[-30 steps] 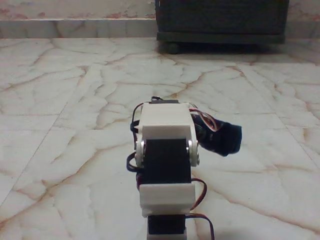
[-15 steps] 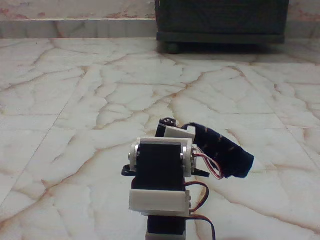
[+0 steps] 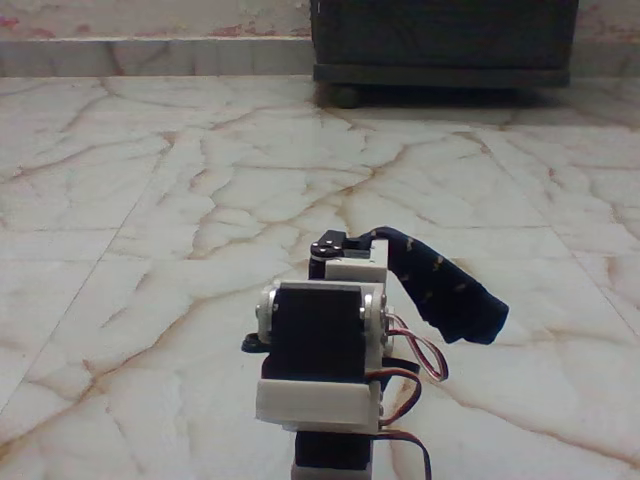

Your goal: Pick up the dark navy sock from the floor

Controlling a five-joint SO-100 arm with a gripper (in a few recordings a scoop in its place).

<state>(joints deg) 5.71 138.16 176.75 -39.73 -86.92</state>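
The gripper (image 3: 372, 243) sits at the far end of the white arm in the fixed view, and most of it is hidden behind the arm's own joint blocks; only a white piece with a small black servo top beside it shows above the nearer joint. Its fingers cannot be made out, so how far they stand apart cannot be told. The dark navy sock (image 3: 445, 285) comes out from right at that white piece and drapes away to the right and downward, its orange-tan flecks visible along the fabric. The end nearest the gripper is in view, and the sock's upper end meets the gripper's tip. The sock's lower, rounded end hangs low to the right of the arm; whether it rests on the floor (image 3: 150, 200) or is just clear of it is hard to judge from this low angle.

The arm (image 3: 320, 345) fills the lower middle of the picture and is cut off by the bottom edge. Red, white and black wires (image 3: 420, 360) loop out on its right side. The marble tiles run back to a pale step, and a dark wooden cabinet (image 3: 445, 40) stands at the top right, cut off by the top edge.
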